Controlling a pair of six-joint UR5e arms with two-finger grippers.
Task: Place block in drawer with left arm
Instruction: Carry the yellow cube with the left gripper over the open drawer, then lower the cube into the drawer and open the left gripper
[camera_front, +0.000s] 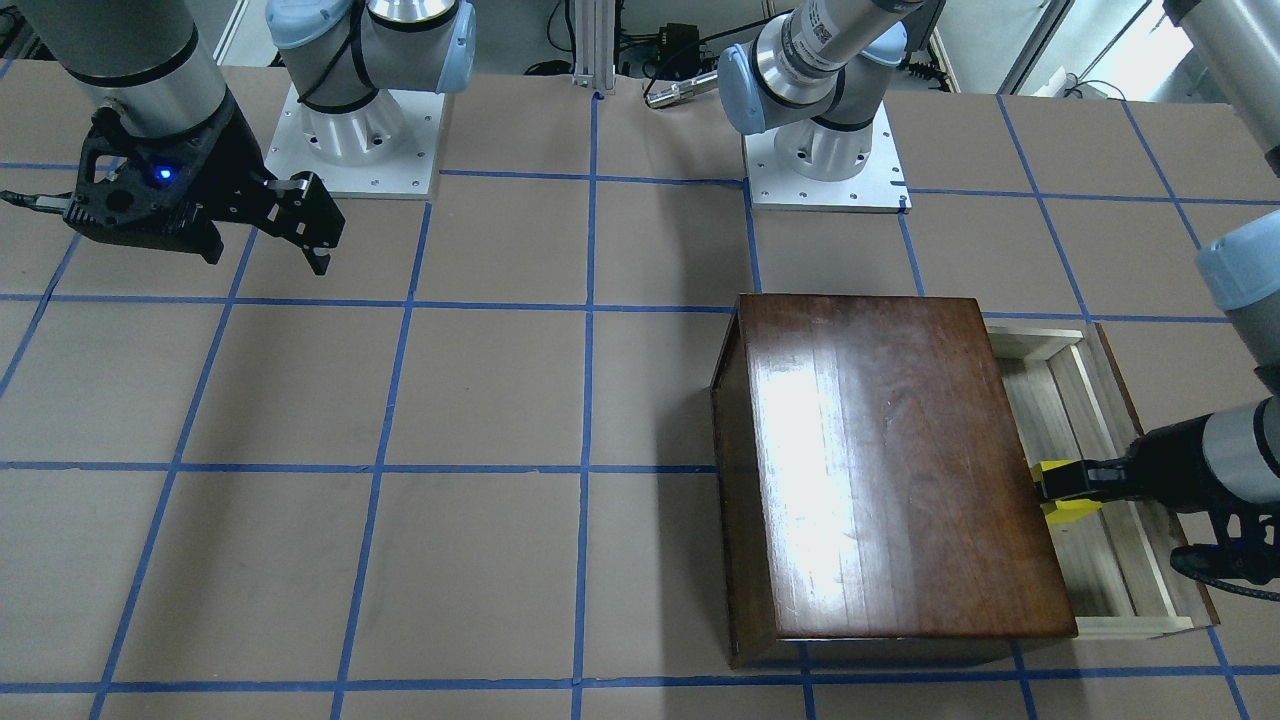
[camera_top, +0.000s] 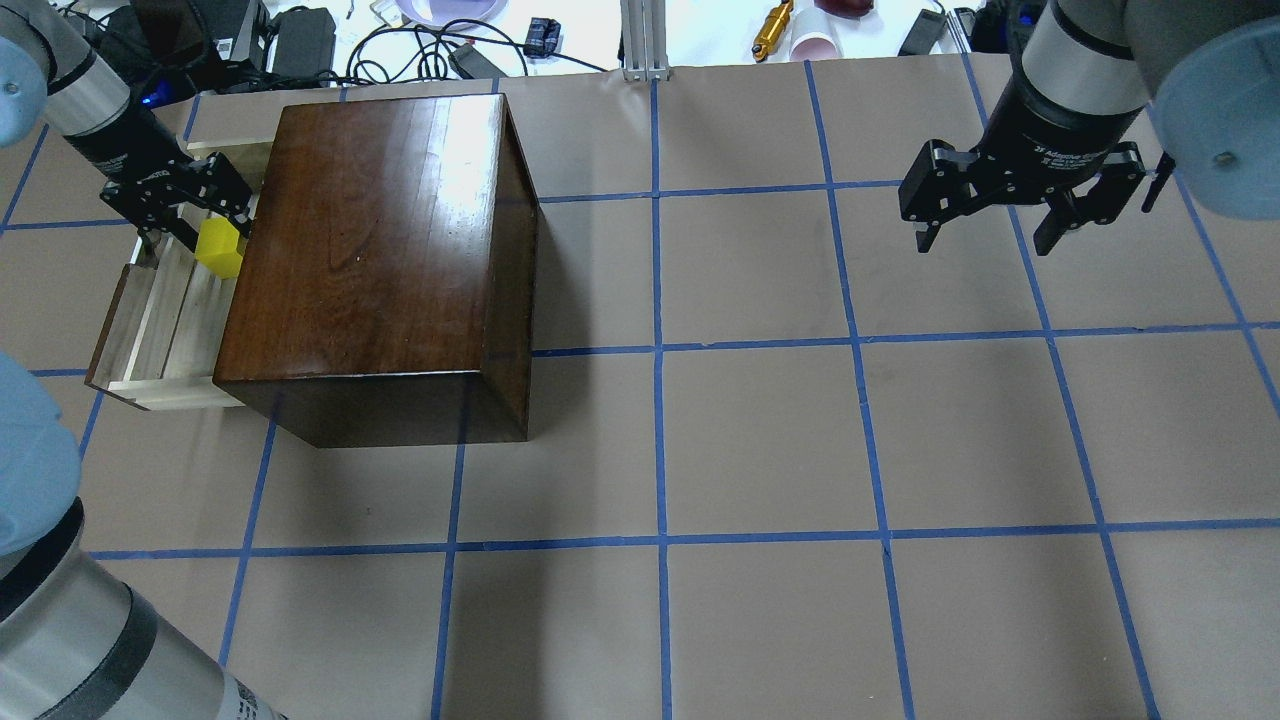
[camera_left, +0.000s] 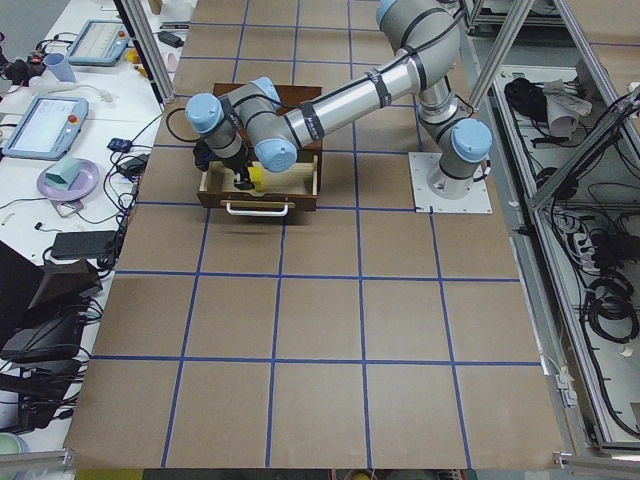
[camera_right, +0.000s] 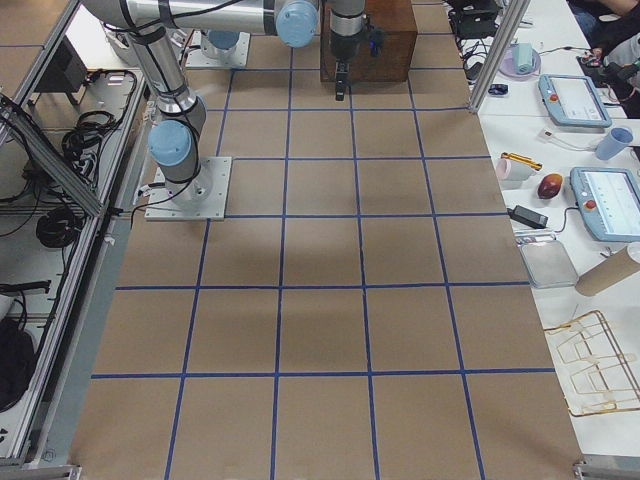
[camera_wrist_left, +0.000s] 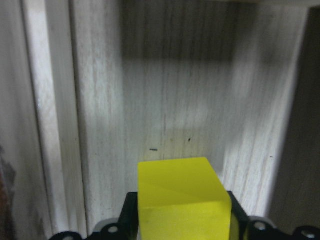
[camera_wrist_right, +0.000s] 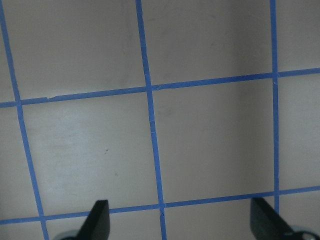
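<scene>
The yellow block (camera_top: 220, 248) is between the opening fingers of my left gripper (camera_top: 205, 232), in the open drawer (camera_top: 165, 320). The drawer stands pulled out of the dark-brown cabinet (camera_top: 380, 250). In the left wrist view the block (camera_wrist_left: 182, 195) sits between the two fingers over the pale wood floor of the drawer (camera_wrist_left: 175, 100). In the front-facing view the block (camera_front: 1052, 468) is close to the cabinet's edge. My right gripper (camera_top: 985, 235) is open and empty, high over the bare table, far from the cabinet.
The table is brown paper with a blue tape grid (camera_top: 660, 350). Cables and small items lie beyond the far edge (camera_top: 450, 40). The two arm bases (camera_front: 825, 150) stand at the robot's side. The right wrist view shows only table between the open fingers (camera_wrist_right: 97, 222).
</scene>
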